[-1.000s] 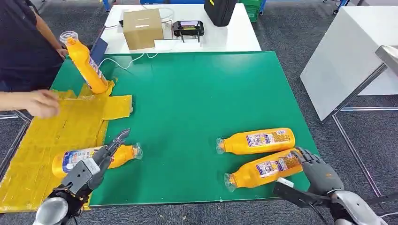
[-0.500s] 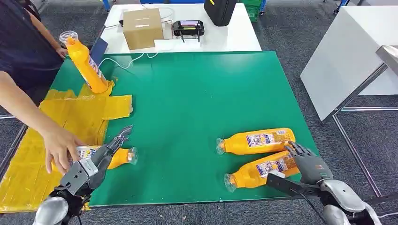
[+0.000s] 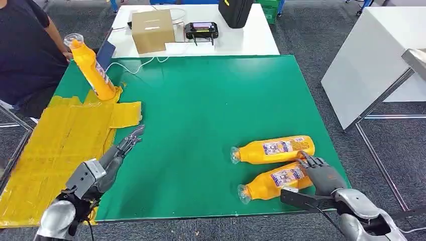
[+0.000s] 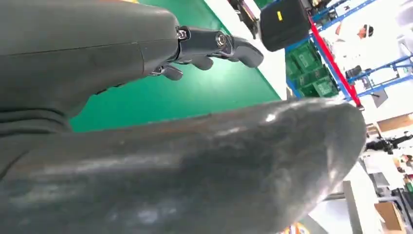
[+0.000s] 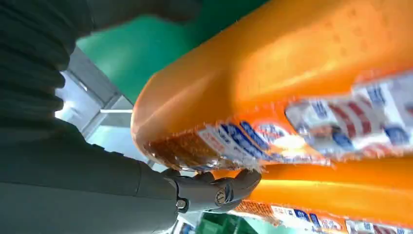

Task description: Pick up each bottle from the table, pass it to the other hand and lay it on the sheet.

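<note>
While standing off the table's left edge, a person (image 3: 22, 55) in a dark top, with one orange bottle (image 3: 92, 68) tilted upright on the far end of the yellow sheet (image 3: 55, 145). Over the sheet's near right edge, left hand (image 3: 108, 163): fingers stretched out, holding nothing. On the green mat (image 3: 201, 110), far bottle (image 3: 274, 149) lying flat. Just beside it, near bottle (image 3: 271, 182), grasped at its base by the right hand (image 3: 321, 175).
</note>
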Controlling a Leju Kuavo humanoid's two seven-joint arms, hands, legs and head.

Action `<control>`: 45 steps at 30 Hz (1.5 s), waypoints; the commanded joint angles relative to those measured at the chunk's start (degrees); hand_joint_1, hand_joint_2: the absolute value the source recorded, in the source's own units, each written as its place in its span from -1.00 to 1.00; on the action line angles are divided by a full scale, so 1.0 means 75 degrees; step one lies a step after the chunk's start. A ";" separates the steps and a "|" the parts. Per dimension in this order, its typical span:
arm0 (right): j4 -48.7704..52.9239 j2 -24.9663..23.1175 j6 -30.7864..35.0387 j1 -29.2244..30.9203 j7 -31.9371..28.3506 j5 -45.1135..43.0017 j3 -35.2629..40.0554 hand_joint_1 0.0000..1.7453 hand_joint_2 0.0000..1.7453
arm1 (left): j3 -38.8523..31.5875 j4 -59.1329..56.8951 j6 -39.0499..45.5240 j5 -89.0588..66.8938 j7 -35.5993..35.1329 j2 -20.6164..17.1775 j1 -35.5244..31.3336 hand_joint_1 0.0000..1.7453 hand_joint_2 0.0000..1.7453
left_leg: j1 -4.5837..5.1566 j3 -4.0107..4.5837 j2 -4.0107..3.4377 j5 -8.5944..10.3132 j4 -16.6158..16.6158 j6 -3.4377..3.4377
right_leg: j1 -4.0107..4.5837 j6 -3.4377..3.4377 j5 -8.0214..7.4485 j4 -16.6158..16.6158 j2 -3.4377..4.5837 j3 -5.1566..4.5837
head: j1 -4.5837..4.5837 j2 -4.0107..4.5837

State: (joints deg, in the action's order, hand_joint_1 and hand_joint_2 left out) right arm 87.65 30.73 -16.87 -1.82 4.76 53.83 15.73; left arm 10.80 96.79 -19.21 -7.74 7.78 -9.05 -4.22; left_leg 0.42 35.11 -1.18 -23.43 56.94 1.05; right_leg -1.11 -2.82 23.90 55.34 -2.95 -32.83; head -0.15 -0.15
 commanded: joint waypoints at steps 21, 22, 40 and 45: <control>-0.1625 0.0301 0.0187 0.0074 0.0229 0.0104 0.2897 1.00 1.00 | 0.0896 -0.0763 0.0011 0.0433 -0.0401 0.0207 -0.1119 -1.00 -1.00 | -0.0071 -0.0322 -0.0021 -0.0133 -0.0012 -0.0037 | 0.0058 0.0057 0.0097 -0.0048 0.0056 0.0237 | 0.0000 0.0000; -0.1625 0.0301 0.0187 0.0074 0.0229 0.0104 0.2897 1.00 1.00 | 0.0896 -0.0763 0.0011 0.0433 -0.0401 0.0207 -0.1119 -1.00 -1.00 | -0.0067 -0.0342 -0.0048 -0.0145 -0.0007 -0.0033 | 0.0054 0.0051 0.0102 -0.0042 0.0073 0.0251 | 0.0000 0.0000; -0.1437 -0.0238 0.0677 -0.0329 0.0570 -0.2088 0.1950 1.00 1.00 | 0.0741 -0.0715 0.0088 0.0704 -0.0409 0.0054 -0.0812 -1.00 -1.00 | -0.0088 -0.0330 -0.0054 -0.0144 -0.0022 -0.0051 | 0.0072 0.0077 0.0092 -0.0068 0.0078 0.0240 | -0.0006 0.0000; -0.0299 -0.0973 0.0775 -0.0433 0.0863 -0.3768 0.0903 1.00 1.00 | 0.0470 -0.0178 0.0088 0.1132 -0.0562 0.0072 -0.0218 -1.00 -1.00 | -0.0086 -0.0363 -0.0077 -0.0169 -0.0014 -0.0049 | 0.0069 0.0070 0.0112 -0.0054 0.0114 0.0274 | -0.0003 0.0000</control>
State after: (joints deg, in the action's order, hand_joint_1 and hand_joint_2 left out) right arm 81.04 32.29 -10.67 2.34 9.46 35.86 30.39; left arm 15.98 93.59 -18.47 -1.73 4.59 -8.26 -9.37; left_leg -0.13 32.25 -1.95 -24.76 56.92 0.78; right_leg -0.68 -2.41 24.76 55.06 -2.14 -30.67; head -0.17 -0.15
